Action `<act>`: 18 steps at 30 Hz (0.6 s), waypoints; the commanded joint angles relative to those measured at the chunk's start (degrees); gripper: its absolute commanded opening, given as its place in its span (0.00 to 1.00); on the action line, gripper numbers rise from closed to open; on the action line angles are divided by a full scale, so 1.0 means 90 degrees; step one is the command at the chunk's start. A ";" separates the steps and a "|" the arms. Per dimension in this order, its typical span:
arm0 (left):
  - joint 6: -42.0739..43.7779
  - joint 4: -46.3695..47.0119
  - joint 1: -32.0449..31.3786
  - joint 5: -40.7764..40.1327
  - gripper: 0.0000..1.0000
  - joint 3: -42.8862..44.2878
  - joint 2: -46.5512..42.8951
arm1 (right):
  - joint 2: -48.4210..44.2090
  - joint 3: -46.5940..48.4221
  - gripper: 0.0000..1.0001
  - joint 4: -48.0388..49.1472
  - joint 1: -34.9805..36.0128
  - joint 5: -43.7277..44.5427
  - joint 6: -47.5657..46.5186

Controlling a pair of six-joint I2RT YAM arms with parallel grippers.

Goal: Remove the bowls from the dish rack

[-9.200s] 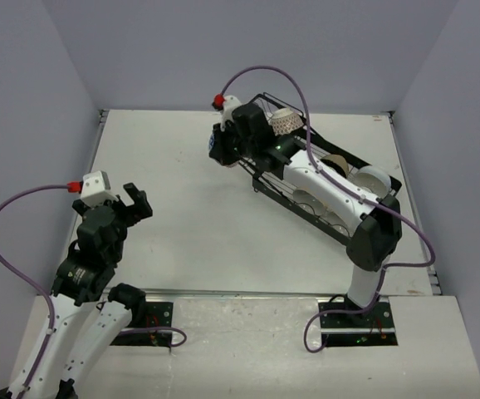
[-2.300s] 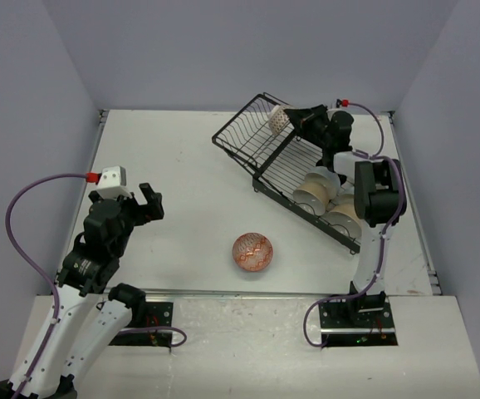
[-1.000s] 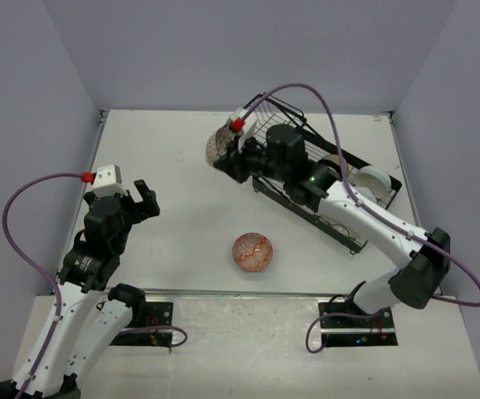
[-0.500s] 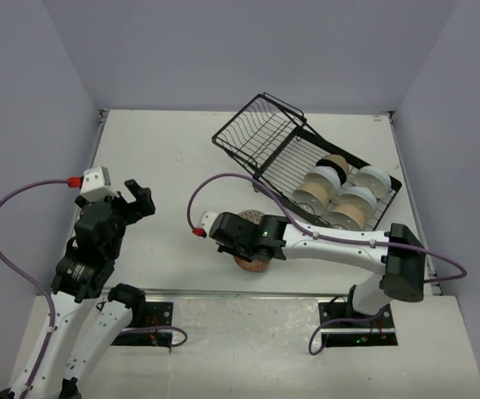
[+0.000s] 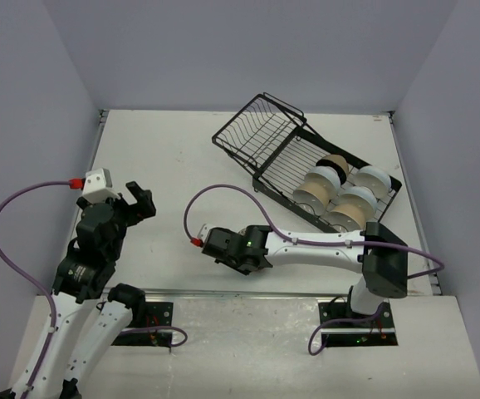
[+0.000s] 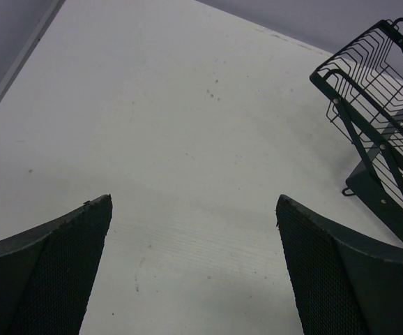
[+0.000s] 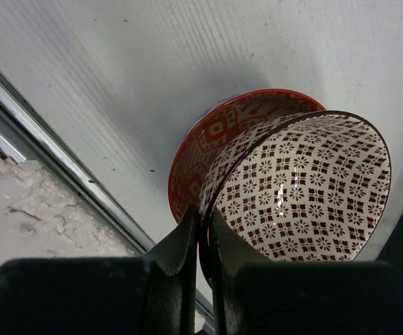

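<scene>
Top view: dish rack [image 5: 281, 154] is set at far right of the table [image 5: 173, 150], w/ several pale and tan bowls [image 5: 323, 179] stood on edge in its long section. Right arm [image 5: 315, 243] is stretched low across to the near-centre edge, its load hidden under the wrist. Left fingers [image 5: 144, 202] are held apart at left, nothing gripped. Left wrist view: same fingers are seen wide apart, w/ only table and one end of the rack beyond. Right wrist view: right fingers [image 7: 180, 248] are pressed together on the rim of a brown-patterned bowl [image 7: 313, 188], held tilted, its lower side in or against a red-patterned bowl [image 7: 212, 132] that sits on the table by the near edge; actual contact can't be told. Step judged: set-down/nesting of one unloaded bowl onto another. Next move calls for the bowl to be lowered level, the fingers opened, and the arm lifted clear w/o dragging the stack, then the rack revisited for the rest. No brand, label or writing is readable.
</scene>
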 commanded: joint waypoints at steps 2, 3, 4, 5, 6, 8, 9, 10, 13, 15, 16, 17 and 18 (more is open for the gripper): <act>0.0167 0.0148 0.0064 0.0108 1.00 -0.0046 0.0003 | -0.0069 0.0020 0.00 0.0071 0.0062 0.0281 0.0259; 0.0167 0.0138 0.0064 0.0127 1.00 -0.0046 0.0023 | -0.0040 0.0010 0.00 0.0100 0.0062 0.0310 0.0259; 0.0167 0.0148 0.0064 0.0137 1.00 -0.0046 0.0023 | -0.0011 0.0010 0.00 0.0120 0.0053 0.0329 0.0269; 0.0167 0.0148 0.0064 0.0137 1.00 -0.0056 0.0023 | 0.0028 0.0000 0.02 0.0139 0.0052 0.0310 0.0269; 0.0167 0.0138 0.0064 0.0147 1.00 -0.0056 0.0023 | 0.0087 0.0010 0.06 0.0159 0.0052 0.0291 0.0269; 0.0167 0.0148 0.0064 0.0137 1.00 -0.0056 0.0013 | 0.0145 0.0039 0.09 0.0169 0.0052 0.0261 0.0298; 0.0167 0.0138 0.0064 0.0137 1.00 -0.0056 0.0013 | 0.0184 0.0049 0.11 0.0169 0.0062 0.0242 0.0308; 0.0167 0.0148 0.0064 0.0147 1.00 -0.0056 0.0023 | 0.0204 0.0058 0.12 0.0169 0.0053 0.0213 0.0328; 0.0167 0.0148 0.0064 0.0147 1.00 -0.0056 0.0023 | 0.0175 0.0039 0.14 0.0169 0.0052 0.0203 0.0367; 0.0167 0.0138 0.0064 0.0147 1.00 -0.0056 0.0033 | 0.0165 0.0039 0.16 0.0130 0.0062 0.0193 0.0415; 0.0167 0.0148 0.0064 0.0147 1.00 -0.0056 0.0033 | 0.0146 0.0039 0.18 0.0111 0.0062 0.0183 0.0435; 0.0167 0.0148 0.0064 0.0147 1.00 -0.0056 0.0023 | 0.0126 0.0039 0.23 0.0091 0.0072 0.0164 0.0474; 0.0167 0.0148 0.0064 0.0147 1.00 -0.0056 0.0032 | 0.0117 0.0049 0.26 0.0052 0.0072 0.0125 0.0513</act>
